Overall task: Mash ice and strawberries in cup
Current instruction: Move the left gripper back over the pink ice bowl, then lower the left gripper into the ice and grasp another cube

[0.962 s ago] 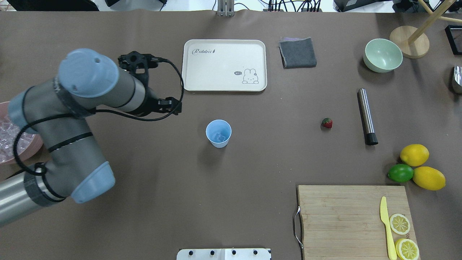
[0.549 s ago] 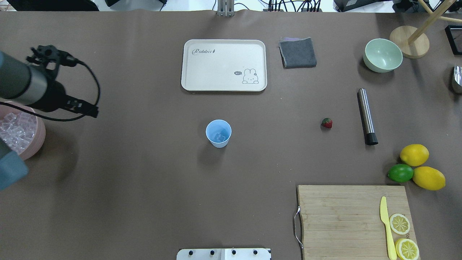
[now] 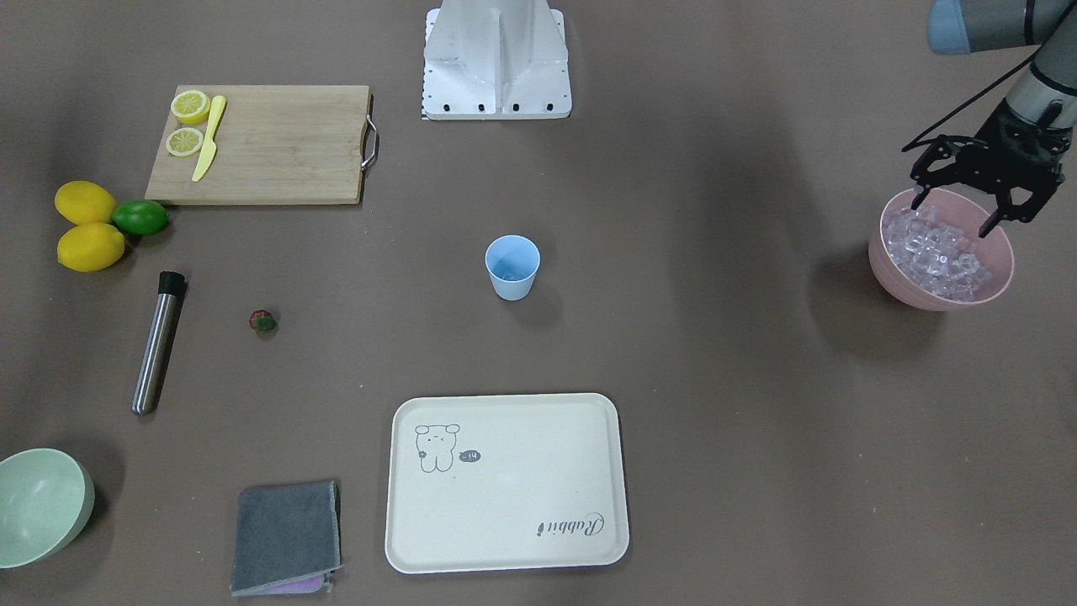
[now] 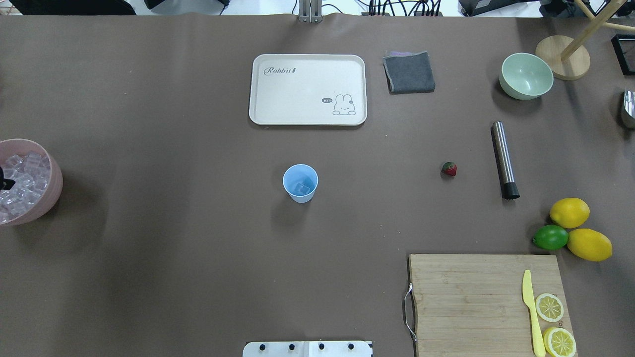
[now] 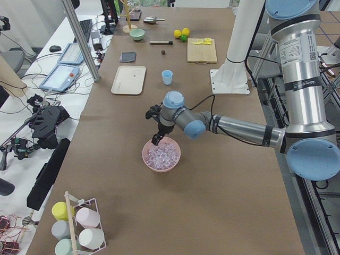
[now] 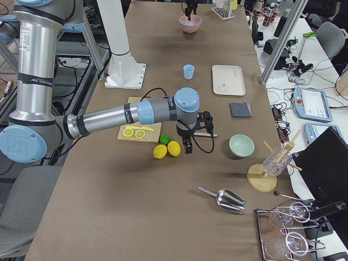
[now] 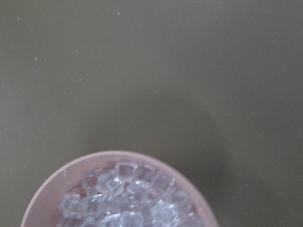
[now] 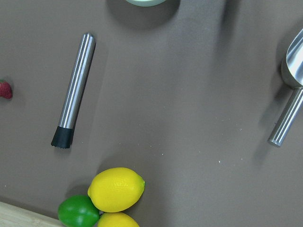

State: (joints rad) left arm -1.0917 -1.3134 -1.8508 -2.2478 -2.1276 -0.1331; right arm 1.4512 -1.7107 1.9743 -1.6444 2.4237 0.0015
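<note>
The light blue cup (image 4: 300, 183) stands upright mid-table with a clear ice cube (image 4: 301, 188) inside; it also shows in the front view (image 3: 512, 267). A pink bowl (image 3: 1001, 273) full of ice cubes (image 3: 936, 252) sits at the table's left end. My left gripper (image 3: 951, 215) is open and empty, with its fingertips just above the ice. The strawberry (image 4: 449, 169) lies on the table to the right of the cup, beside a steel muddler (image 4: 504, 159). My right gripper (image 6: 187, 145) hovers over the lemons in the right side view only; I cannot tell if it is open.
A cream tray (image 4: 307, 89), a grey cloth (image 4: 409, 72) and a pale green bowl (image 4: 526, 76) are at the back. A cutting board (image 4: 466, 302) with a yellow knife and lemon slices is at the front right. Two lemons and a lime (image 4: 550, 237) lie beside it.
My left arm has swung from beside the cup to the left, out of the overhead view, and now hangs over the pink ice bowl. The cup and strawberry have not moved.
</note>
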